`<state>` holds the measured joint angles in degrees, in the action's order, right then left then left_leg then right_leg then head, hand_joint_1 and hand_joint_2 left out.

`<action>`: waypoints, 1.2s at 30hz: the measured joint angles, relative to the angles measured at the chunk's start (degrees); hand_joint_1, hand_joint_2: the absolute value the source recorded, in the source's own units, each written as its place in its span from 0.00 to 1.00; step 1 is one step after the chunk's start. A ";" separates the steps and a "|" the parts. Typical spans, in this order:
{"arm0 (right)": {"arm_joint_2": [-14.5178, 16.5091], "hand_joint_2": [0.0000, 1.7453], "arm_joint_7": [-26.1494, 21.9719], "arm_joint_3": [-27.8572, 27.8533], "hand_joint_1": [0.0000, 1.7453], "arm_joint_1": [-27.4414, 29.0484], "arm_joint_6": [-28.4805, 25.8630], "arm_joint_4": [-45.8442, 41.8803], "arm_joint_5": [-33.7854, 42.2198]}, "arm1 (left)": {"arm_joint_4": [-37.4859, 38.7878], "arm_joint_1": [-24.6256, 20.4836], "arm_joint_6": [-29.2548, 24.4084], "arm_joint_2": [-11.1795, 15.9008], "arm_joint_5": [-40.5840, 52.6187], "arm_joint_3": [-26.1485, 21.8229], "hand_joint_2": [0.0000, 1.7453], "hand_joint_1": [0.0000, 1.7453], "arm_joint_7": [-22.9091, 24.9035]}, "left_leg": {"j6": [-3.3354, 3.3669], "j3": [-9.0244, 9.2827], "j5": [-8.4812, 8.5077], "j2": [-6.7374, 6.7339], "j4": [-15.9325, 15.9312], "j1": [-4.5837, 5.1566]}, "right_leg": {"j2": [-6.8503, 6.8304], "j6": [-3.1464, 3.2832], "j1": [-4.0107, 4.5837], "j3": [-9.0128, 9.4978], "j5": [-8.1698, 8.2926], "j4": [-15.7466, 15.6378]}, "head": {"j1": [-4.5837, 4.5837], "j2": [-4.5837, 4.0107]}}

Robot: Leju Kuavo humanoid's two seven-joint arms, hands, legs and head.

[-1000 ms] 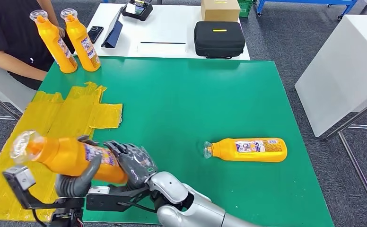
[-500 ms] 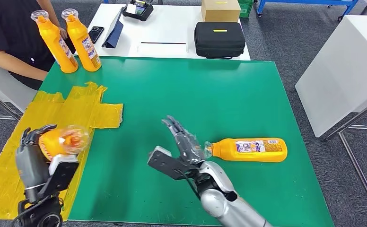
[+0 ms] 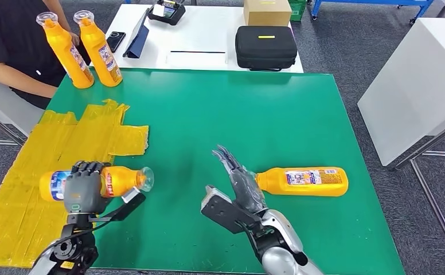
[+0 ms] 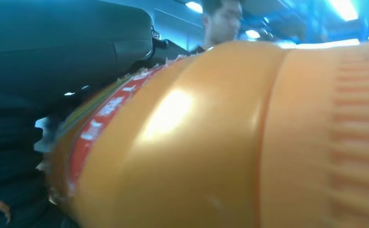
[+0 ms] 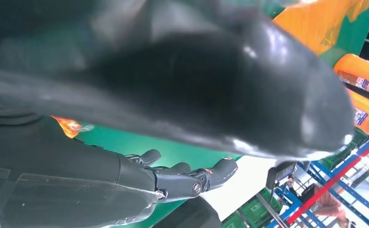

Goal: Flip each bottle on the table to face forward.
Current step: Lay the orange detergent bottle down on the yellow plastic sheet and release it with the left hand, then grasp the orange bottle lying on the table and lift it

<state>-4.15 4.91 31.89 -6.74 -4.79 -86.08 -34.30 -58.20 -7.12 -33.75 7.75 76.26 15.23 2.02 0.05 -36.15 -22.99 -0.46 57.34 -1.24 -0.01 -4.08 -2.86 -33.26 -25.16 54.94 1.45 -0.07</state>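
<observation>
- We start with the green table (image 3: 300, 114), which bears the work; a yellow sheet (image 3: 65, 143) covers its left side, where a person (image 3: 8, 51) sits at the far corner
- On the white table (image 3: 209, 43) beyond it we see a black case (image 3: 265, 47) and a cardboard box (image 3: 267, 11)
- Two upright bottles (image 3: 85, 50) stand together at the far left corner, just in front of the person
- The lying bottle (image 3: 303, 181) rests on its side on the right half of the green table, long axis across our view, cap end toward the middle and label up
- The held bottle (image 3: 120, 180) lies sideways in our left hand (image 3: 82, 192), which grips its middle over the yellow sheet, cap toward the table's centre
- Our right hand (image 3: 240, 180) is empty with fingers spread, just beside the lying bottle's cap end; it is plainly the nearer hand, and we judge the bottle lies directly to its right, so the reach goes along that axis
</observation>
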 joint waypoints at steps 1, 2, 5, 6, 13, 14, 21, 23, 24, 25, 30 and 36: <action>-0.17 0.00 -0.09 -0.26 0.00 0.47 0.07 -0.54 -0.04 | 0.99 -0.24 0.18 0.01 0.20 0.37 0.00 0.00 0.15 | 0.00 -0.01 0.00 0.00 0.00 0.00 | 0.00 0.00 0.00 -0.01 0.00 0.00 | 0.01 0.00; -0.32 0.00 -0.18 -0.53 0.00 0.95 0.13 -1.07 -0.15 | 1.83 -0.44 0.38 0.01 0.49 0.68 0.00 0.00 0.38 | 0.00 -0.01 0.00 0.01 0.00 0.00 | 0.00 0.00 0.00 -0.01 0.00 0.00 | 0.00 0.00; -0.88 0.00 -0.14 -1.50 0.00 2.84 0.66 -3.01 -1.30 | 3.43 -0.66 1.17 0.01 1.59 1.34 0.00 0.00 1.70 | 0.00 -0.02 0.00 0.01 0.00 0.00 | -0.01 0.00 0.00 -0.02 0.00 0.00 | 0.01 0.00; -1.17 0.00 0.23 -1.95 0.00 3.59 1.05 -3.90 -2.03 | 3.68 -0.65 1.50 0.00 1.91 1.45 0.00 0.00 2.27 | 0.00 -0.03 0.00 0.01 0.00 0.00 | -0.01 0.00 0.00 -0.02 -0.01 0.00 | 0.02 0.00; -4.77 0.00 2.13 -7.40 0.00 8.45 3.93 -11.52 -7.09 | 2.98 0.16 3.10 -0.01 2.88 0.78 0.00 0.00 4.89 | 0.01 -0.07 -0.02 0.02 0.00 0.02 | -0.02 0.00 -0.01 -0.01 -0.01 -0.01 | 0.00 0.00; -5.12 0.00 2.13 -7.96 0.00 8.84 4.06 -12.25 -7.27 | 2.82 0.23 3.15 -0.01 2.91 0.66 0.00 0.00 4.92 | 0.01 -0.07 -0.02 0.02 0.00 0.02 | -0.02 0.00 -0.01 -0.01 -0.01 -0.01 | 0.01 0.00; -10.07 1.00 2.65 -12.34 0.00 13.61 4.73 -17.71 -15.12 | -0.87 2.80 2.51 -0.15 -1.66 -1.87 0.00 0.00 4.41 | 0.01 -0.07 -0.04 0.02 0.00 0.02 | -0.03 0.00 -0.01 -0.02 -0.01 -0.01 | 0.02 0.00; -12.64 1.00 3.41 -15.10 0.00 16.41 6.02 -19.75 -18.69 | -4.05 4.71 1.62 -0.33 -6.95 -3.51 0.00 0.00 2.51 | 0.04 -0.09 -0.10 0.02 0.01 0.05 | -0.03 -0.01 -0.04 -0.03 -0.02 -0.04 | 0.01 0.00; -13.90 1.00 3.92 -16.71 0.00 17.96 6.88 -20.75 -20.45 | -6.14 5.82 1.24 -0.52 -10.77 -4.45 0.00 0.00 1.07 | 0.06 -0.10 -0.13 0.02 0.01 0.06 | -0.03 -0.02 -0.05 -0.02 -0.03 -0.06 | 0.01 0.00; -15.09 1.00 4.38 -18.44 0.00 19.65 7.76 -21.69 -21.89 | -8.51 7.10 1.11 -0.79 -15.01 -5.38 0.00 0.00 -0.54 | 0.08 -0.10 -0.17 0.02 0.01 0.07 | -0.03 -0.03 -0.06 -0.02 -0.04 -0.08 | 0.02 0.00; -18.44 1.00 4.59 -28.03 0.00 27.38 10.04 -24.14 -25.88 | -20.71 14.46 4.47 -2.91 -35.08 -9.67 0.00 0.00 -7.76 | 0.09 -0.11 -0.32 0.01 0.01 0.09 | -0.01 -0.07 -0.07 -0.02 -0.09 -0.14 | 0.02 0.00; -19.76 1.00 2.60 -37.30 0.00 29.24 13.30 -22.73 -29.14 | -32.90 21.43 13.93 -4.46 -63.06 -12.21 0.00 0.00 -13.67 | 0.08 -0.07 -0.34 0.00 0.00 0.07 | 0.00 -0.13 -0.06 0.01 -0.15 -0.15 | 0.03 0.00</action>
<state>-23.91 7.51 -5.41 22.49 8.52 -108.81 -63.44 -91.10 14.32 -19.81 3.28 13.21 3.02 -11.65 0.13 -36.22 -23.34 -0.47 57.34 -1.16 -0.01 -4.21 -2.93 -33.25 -25.30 54.78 1.48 -0.07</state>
